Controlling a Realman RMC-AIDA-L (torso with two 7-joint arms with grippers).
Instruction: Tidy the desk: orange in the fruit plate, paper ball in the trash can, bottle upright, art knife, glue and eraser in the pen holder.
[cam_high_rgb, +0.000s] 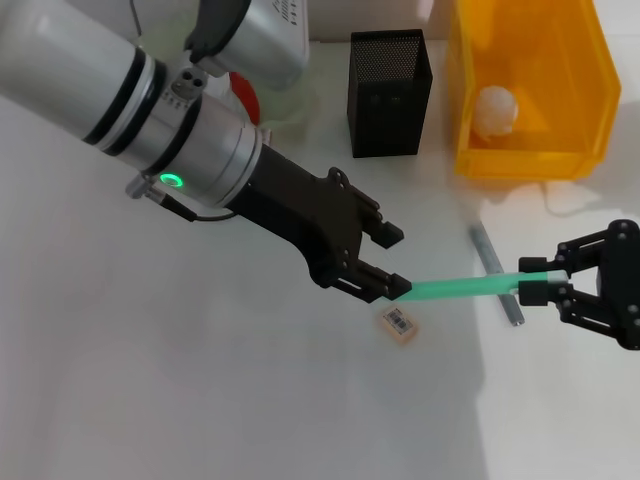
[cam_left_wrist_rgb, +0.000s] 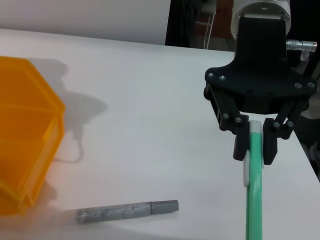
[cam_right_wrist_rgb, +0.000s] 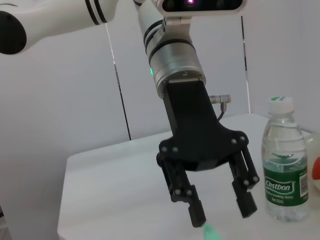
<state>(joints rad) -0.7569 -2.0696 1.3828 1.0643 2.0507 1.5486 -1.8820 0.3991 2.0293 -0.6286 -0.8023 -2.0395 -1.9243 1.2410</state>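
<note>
My right gripper (cam_high_rgb: 535, 282) is shut on one end of a long green art knife (cam_high_rgb: 460, 288) with a white slider and holds it level above the table; the grip also shows in the left wrist view (cam_left_wrist_rgb: 255, 152). My left gripper (cam_high_rgb: 397, 260) is open at the knife's free end, and the green tip lies by its lower finger (cam_right_wrist_rgb: 197, 217). A tan eraser (cam_high_rgb: 400, 325) with a barcode lies on the table just below it. A grey glue stick (cam_high_rgb: 497, 272) lies flat beside my right gripper. The bottle (cam_right_wrist_rgb: 285, 175) stands upright.
A black mesh pen holder (cam_high_rgb: 390, 92) stands at the back middle. A yellow bin (cam_high_rgb: 480, 160) at the back right holds a white paper ball (cam_high_rgb: 497, 110). Something red (cam_high_rgb: 245, 92) shows behind my left arm.
</note>
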